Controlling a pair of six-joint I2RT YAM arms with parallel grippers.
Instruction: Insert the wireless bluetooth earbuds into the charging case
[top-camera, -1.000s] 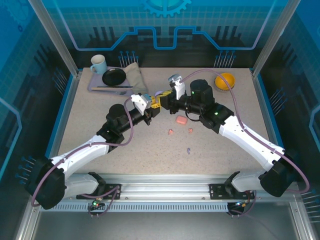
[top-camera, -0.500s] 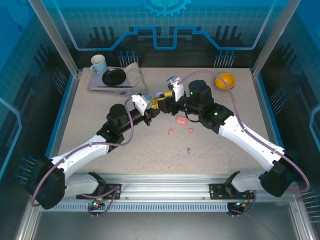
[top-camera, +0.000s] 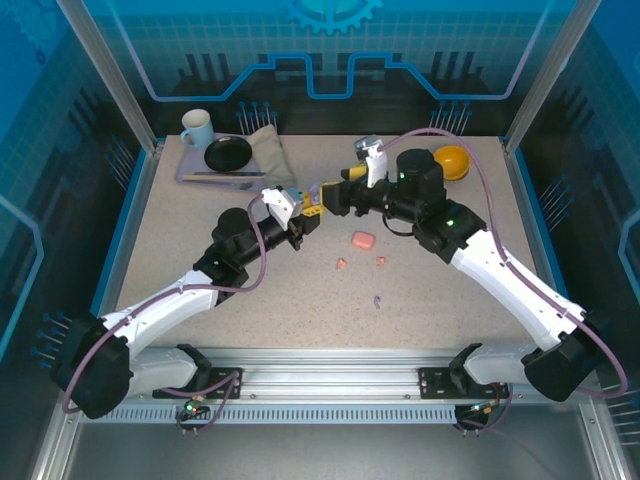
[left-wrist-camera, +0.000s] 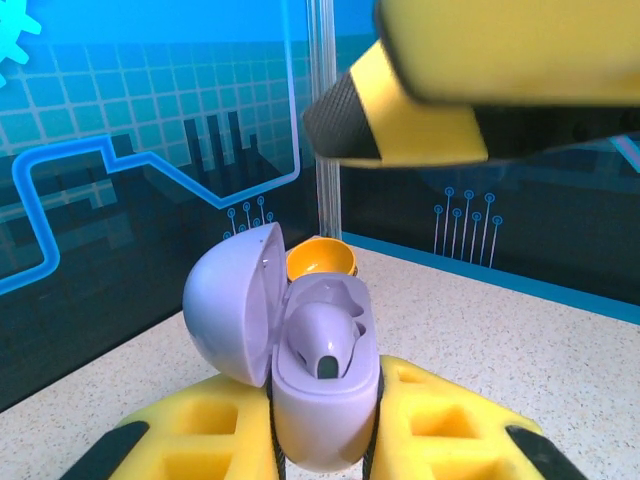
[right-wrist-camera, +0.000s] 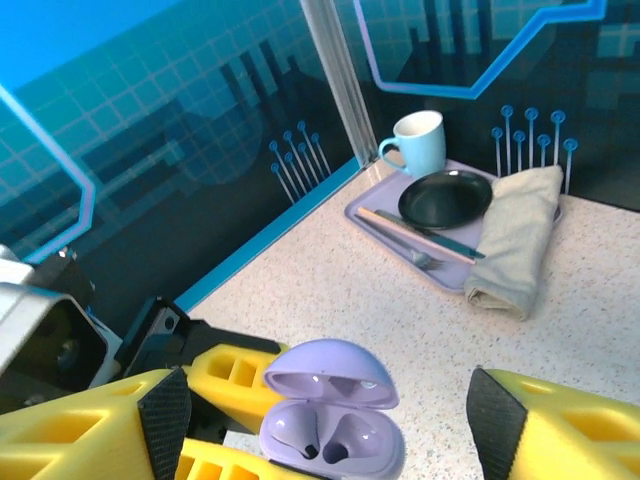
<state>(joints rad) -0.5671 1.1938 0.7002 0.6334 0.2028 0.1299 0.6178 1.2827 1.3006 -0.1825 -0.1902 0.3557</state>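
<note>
Clamping open case, left tool exposes seated earbud.

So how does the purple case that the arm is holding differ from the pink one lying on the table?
Colour: the pale purple rounded plastic charging case versus the salmon-pink rounded plastic case. Lid: the purple one's is flipped open, the pink one looks shut. Pose: the purple one is clamped in the left end effector, above the speckled table; the pink one lies loose on it. Both are small, smooth shells.
</note>
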